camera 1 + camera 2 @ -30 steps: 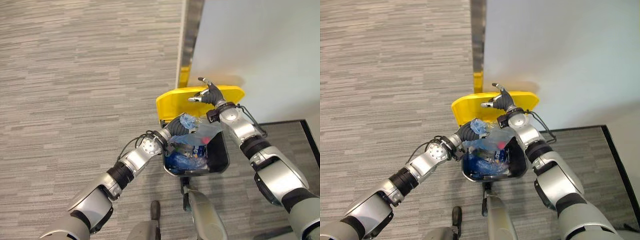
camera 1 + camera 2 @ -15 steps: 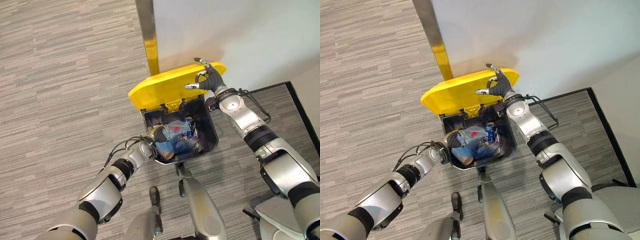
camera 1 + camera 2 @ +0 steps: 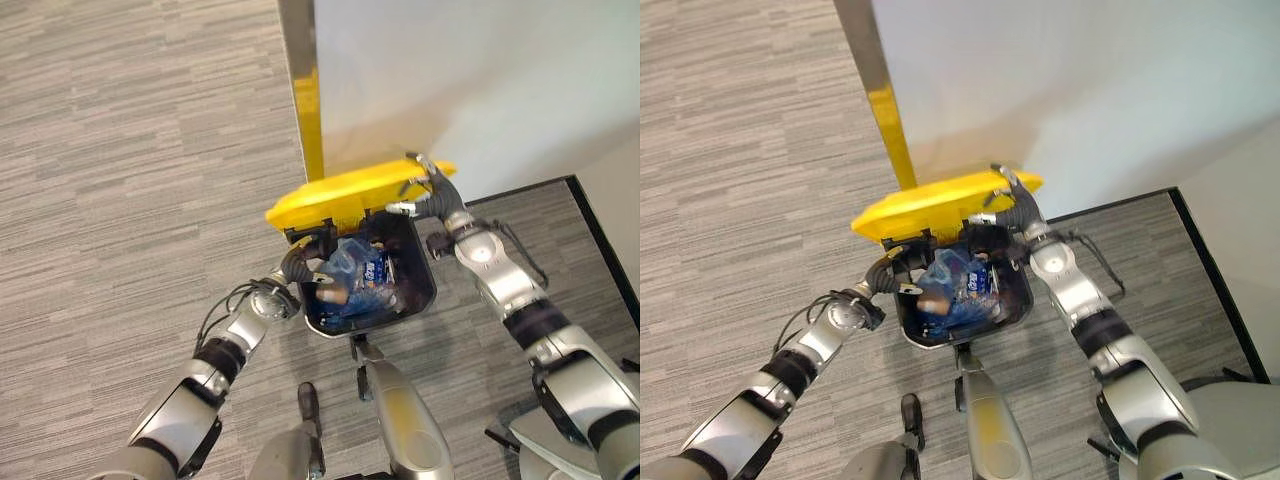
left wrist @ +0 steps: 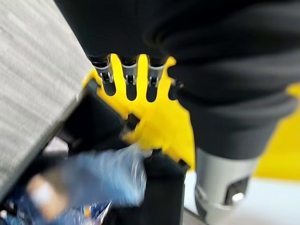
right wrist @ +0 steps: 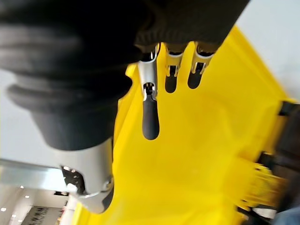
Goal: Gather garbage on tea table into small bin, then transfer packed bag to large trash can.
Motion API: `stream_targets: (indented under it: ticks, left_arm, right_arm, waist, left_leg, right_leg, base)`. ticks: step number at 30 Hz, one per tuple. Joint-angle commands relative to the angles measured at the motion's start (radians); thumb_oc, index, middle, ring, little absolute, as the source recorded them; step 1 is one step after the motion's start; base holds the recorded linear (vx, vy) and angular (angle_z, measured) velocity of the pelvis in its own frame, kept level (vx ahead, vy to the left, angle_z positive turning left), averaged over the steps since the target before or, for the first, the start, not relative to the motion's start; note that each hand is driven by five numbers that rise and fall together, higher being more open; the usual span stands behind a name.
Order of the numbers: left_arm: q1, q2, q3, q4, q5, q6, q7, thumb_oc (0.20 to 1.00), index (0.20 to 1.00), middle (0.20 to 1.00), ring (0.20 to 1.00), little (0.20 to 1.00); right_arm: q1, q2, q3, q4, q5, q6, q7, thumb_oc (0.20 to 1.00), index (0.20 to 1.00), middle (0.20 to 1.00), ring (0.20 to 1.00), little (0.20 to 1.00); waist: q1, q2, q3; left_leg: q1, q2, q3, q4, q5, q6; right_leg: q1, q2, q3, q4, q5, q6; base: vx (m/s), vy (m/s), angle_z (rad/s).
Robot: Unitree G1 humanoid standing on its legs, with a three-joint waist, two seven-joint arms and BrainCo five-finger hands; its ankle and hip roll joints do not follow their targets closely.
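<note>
Inside one black trash can [image 3: 425, 290] lies one garbage bag [image 3: 358, 272]; right hand [image 3: 432, 192], fingers straight, props its yellow lid [image 3: 345, 190], left hand [image 3: 299, 262] unclear.

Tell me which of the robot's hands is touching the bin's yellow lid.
The right hand, its fingers resting against the yellow lid. The left hand sits lower, at the black bin's rim beside the bagged rubbish.

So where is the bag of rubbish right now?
The clear blue plastic rubbish bag lies inside the black large trash can, under its raised yellow lid, between both hands.
</note>
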Motion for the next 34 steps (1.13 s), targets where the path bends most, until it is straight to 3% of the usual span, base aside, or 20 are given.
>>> stream_targets:
  ticks: [1,3,6,9,11,12,16,17,19,20,21,23,34]
  left_arm:
    - [0.13,0.031,0.052,-0.086,-0.062,-0.063,-0.031,1.0,1.0,1.0,1.0,1.0]
    - [0.299,0.073,0.175,-0.136,-0.091,-0.064,-0.059,1.0,1.0,1.0,1.0,1.0]
    - [0.413,0.087,0.277,-0.135,-0.103,-0.052,-0.073,1.0,1.0,1.0,1.0,1.0]
    - [0.541,0.073,0.404,-0.105,-0.139,-0.041,-0.086,1.0,1.0,1.0,1.0,1.0]
    - [0.57,0.067,0.427,-0.105,-0.148,-0.035,-0.09,1.0,1.0,1.0,1.0,1.0]
    - [0.601,0.059,0.458,-0.096,-0.167,-0.034,-0.085,1.0,1.0,1.0,1.0,1.0]
    - [0.638,0.065,0.482,-0.101,-0.171,-0.023,-0.092,1.0,1.0,1.0,1.0,1.0]
    - [0.638,0.066,0.482,-0.101,-0.171,-0.022,-0.092,1.0,1.0,1.0,1.0,1.0]
    - [0.643,0.081,0.486,-0.104,-0.163,-0.017,-0.096,1.0,1.0,1.0,1.0,1.0]
    - [0.64,0.084,0.481,-0.098,-0.156,-0.017,-0.089,1.0,1.0,1.0,1.0,1.0]
    - [0.64,0.087,0.473,-0.102,-0.158,-0.019,-0.092,1.0,1.0,1.0,1.0,1.0]
    - [0.663,0.091,0.476,-0.073,-0.137,-0.017,-0.097,1.0,1.0,1.0,1.0,1.0]
    - [0.678,0.073,0.459,-0.04,-0.108,-0.01,-0.116,1.0,1.0,1.0,1.0,1.0]
  right_arm:
    - [0.09,0.008,-0.028,-0.014,-0.064,-0.02,0.021,1.0,1.0,1.0,1.0,1.0]
    - [0.249,0.016,-0.116,-0.065,-0.11,-0.013,0.045,1.0,1.0,1.0,1.0,1.0]
    - [0.354,0.024,-0.181,-0.102,-0.134,-0.002,0.068,1.0,1.0,1.0,1.0,1.0]
    - [0.478,0.027,-0.246,-0.119,-0.175,0.007,0.094,1.0,1.0,1.0,1.0,1.0]
    - [0.503,0.025,-0.254,-0.121,-0.186,0.011,0.101,1.0,1.0,1.0,1.0,1.0]
    - [0.542,0.026,-0.266,-0.12,-0.203,0.018,0.114,1.0,1.0,1.0,1.0,1.0]
    - [0.617,0.033,-0.29,-0.1,-0.225,0.013,0.119,1.0,1.0,1.0,1.0,1.0]
    - [0.617,0.034,-0.29,-0.1,-0.225,0.013,0.119,1.0,1.0,1.0,1.0,1.0]
    - [0.665,0.046,-0.301,-0.062,-0.221,0.011,0.124,1.0,1.0,1.0,1.0,1.0]
    - [0.676,0.053,-0.299,-0.041,-0.228,0.009,0.121,1.0,1.0,1.0,1.0,1.0]
    - [0.685,0.052,-0.295,-0.038,-0.237,0.014,0.123,1.0,1.0,1.0,1.0,1.0]
    - [0.682,0.039,-0.276,-0.013,-0.255,0.02,0.131,1.0,1.0,1.0,1.0,1.0]
    - [0.711,0.015,-0.297,0.036,-0.248,0.028,0.126,1.0,1.0,1.0,1.0,1.0]
  waist:
    - [0.037,-0.034,-0.091]
    - [0.065,-0.051,-0.098]
    - [0.082,-0.069,-0.096]
    - [0.1,-0.084,-0.11]
    - [0.102,-0.086,-0.115]
    - [0.103,-0.085,-0.105]
    - [0.125,-0.061,-0.104]
    - [0.124,-0.064,-0.106]
    - [0.146,-0.039,-0.138]
    - [0.157,-0.043,-0.151]
    - [0.164,-0.071,-0.173]
    - [0.167,-0.078,-0.213]
    - [0.149,-0.067,-0.271]
  left_leg:
    - [0.099,-0.076,-0.01,0.137,-0.271,0.027]
    - [0.116,-0.091,-0.014,0.182,-0.291,0.034]
    - [0.112,-0.107,-0.012,0.225,-0.294,0.044]
    - [0.112,-0.12,-0.007,0.231,-0.278,0.052]
    - [0.117,-0.121,-0.006,0.225,-0.273,0.056]
    - [0.114,-0.116,0.003,0.217,-0.244,0.06]
    - [0.045,-0.089,0.009,0.217,-0.183,0.071]
    - [0.043,-0.092,0.01,0.216,-0.179,0.071]
    - [-0.008,-0.055,0.014,0.181,-0.124,0.071]
    - [-0.029,-0.044,0.02,0.178,-0.109,0.065]
    - [-0.045,-0.051,0.017,0.177,-0.103,0.053]
    - [-0.055,-0.026,0.051,0.155,-0.079,0.031]
    - [-0.021,-0.007,0.05,0.035,-0.009,0.003]
  right_leg:
    - [-0.082,-0.092,-0.07,-0.141,0.19,0.103]
    - [-0.034,-0.117,-0.086,-0.164,0.207,0.114]
    - [0.005,-0.135,-0.103,-0.185,0.219,0.123]
    - [0.037,-0.152,-0.134,-0.192,0.219,0.134]
    - [0.042,-0.155,-0.137,-0.185,0.223,0.138]
    - [0.035,-0.153,-0.136,-0.115,0.229,0.154]
    - [0.056,-0.136,-0.092,0.12,0.09,0.108]
    - [0.052,-0.139,-0.09,0.121,0.092,0.108]
    - [0.102,-0.099,-0.033,0.314,-0.051,0.065]
    - [0.146,-0.089,-0.016,0.322,-0.069,0.061]
    - [0.23,-0.073,-0.01,0.186,-0.127,0.053]
    - [0.303,-0.044,0.002,-0.001,-0.111,0.052]
    - [0.39,-0.034,-0.016,-0.154,-0.081,0.039]
  base:
    - [-0.08,0.044,0.1]
    - [-0.12,0.073,0.09]
    - [-0.11,0.057,0.1]
    - [-0.11,0.074,0.1]
    - [-0.06,0.053,0.03]
    - [-0.17,0.081,-0.07]
    - [-0.22,0.067,-0.12]
    - [-0.2,0.042,-0.28]
    - [-0.19,-0.016,-0.12]
    - [-0.07,-0.167,-0.06]
    - [-0.02,-0.221,-0.35]
    - [0.02,-0.231,-0.56]
    - [-0.01,-0.054,-0.06]
